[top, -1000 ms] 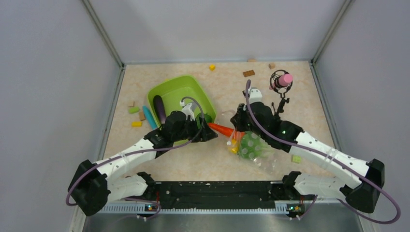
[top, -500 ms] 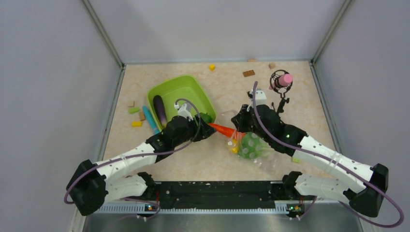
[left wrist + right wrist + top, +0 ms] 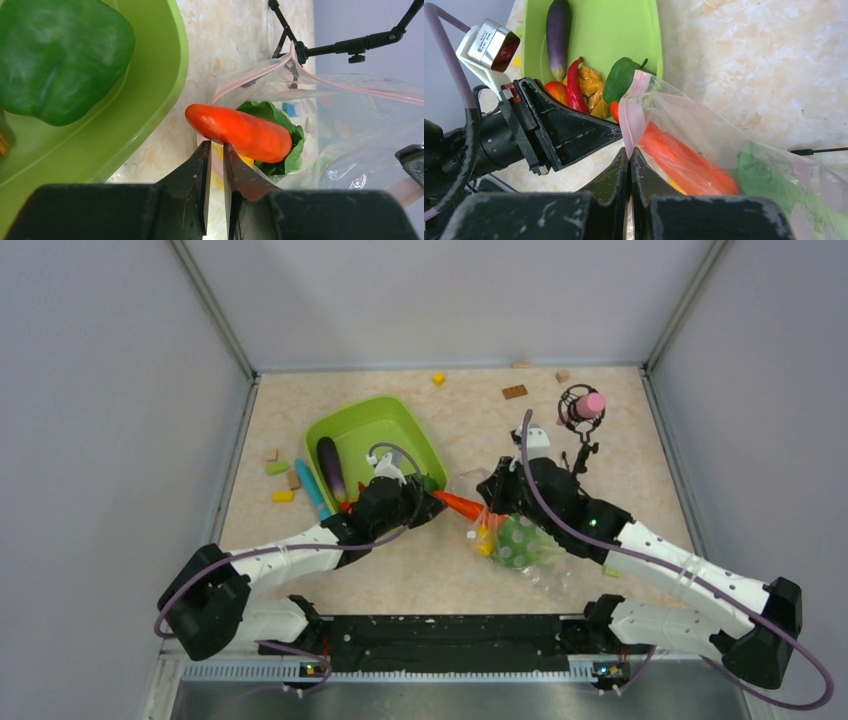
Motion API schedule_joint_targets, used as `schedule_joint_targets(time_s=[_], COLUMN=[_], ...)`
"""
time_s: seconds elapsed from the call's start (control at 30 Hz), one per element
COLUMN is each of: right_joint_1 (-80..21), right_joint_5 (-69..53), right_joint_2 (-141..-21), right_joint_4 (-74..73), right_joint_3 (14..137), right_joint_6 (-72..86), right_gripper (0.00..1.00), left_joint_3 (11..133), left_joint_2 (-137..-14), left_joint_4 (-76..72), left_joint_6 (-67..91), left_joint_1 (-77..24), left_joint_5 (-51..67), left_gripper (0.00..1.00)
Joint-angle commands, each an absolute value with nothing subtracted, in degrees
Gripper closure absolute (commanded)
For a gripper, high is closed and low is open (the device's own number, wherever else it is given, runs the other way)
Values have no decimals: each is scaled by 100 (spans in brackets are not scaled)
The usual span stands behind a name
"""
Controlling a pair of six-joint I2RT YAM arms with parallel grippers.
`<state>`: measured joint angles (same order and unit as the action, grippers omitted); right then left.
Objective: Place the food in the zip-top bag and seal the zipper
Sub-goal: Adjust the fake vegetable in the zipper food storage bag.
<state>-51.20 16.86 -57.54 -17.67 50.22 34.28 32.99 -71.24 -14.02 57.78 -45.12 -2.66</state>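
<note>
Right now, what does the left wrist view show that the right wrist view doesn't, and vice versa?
Left wrist only: the hub of the black tripod stand, and the narrow empty gap between the jaws of the left gripper. Right wrist only: the purple toy eggplant and red toy chilli, and the right gripper shut on the pinkish zip strip. Both: the orange toy carrot in the mouth of the clear crinkly plastic bag, the green toy pepper, the lime-green plastic tray.

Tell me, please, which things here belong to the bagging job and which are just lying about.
Job: carrot, cabbage, eggplant, green pepper, red chilli, zip-top bag, zipper.
Lying about: brown block, yellow block, teal stick, microphone on tripod.
</note>
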Motion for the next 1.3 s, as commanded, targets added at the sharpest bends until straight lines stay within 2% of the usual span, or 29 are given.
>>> schedule_joint_targets(time_s=[0.0, 0.17, 0.37, 0.57, 0.7, 0.77, 0.97, 1.27], right_joint_1=[-5103, -5104, -5105, -5103, -5106, -5102, -5103, -5099], right_joint_5=[1701, 1556, 1755, 1559, 1538, 1542, 1485, 1334], right_joint_2=[-5693, -5609, -5550, -5604, -5633, -5652, -5673, -5727], right_joint_4=[-1450, -1414, -1384, -1309, -1292, -1292, -1256, -1060], right_joint_3=[4988, 4974, 4906, 4915, 4904, 4911, 4904, 4899], right_joint_6=[3454, 3369, 3455, 3500, 3544, 3562, 3575, 3442], right_gripper=[100, 100, 100, 100, 100, 100, 100, 100], left_joint_3=[3601, 3750, 3684, 3773, 3849, 3880, 3833, 3948], left_joint_2=[-7233, -7310, -7093, -7302, -7488, -7586, -7725, -8058], left_joint_4=[-1884, -1729, -1584, -1685, -1889, -1928, -2203, -2984], left_joint_6=[5808, 5661, 5720, 5844, 5868, 5892, 5999, 5526], left_joint_1=[-4540, -4535, -4536, -4535, -4535, -4535, -4535, -4681], left_joint_5=[-212, -396, -916, -1074, -816, -655, -373, 747], left_gripper=[81, 74, 56, 56, 60, 66, 100, 100])
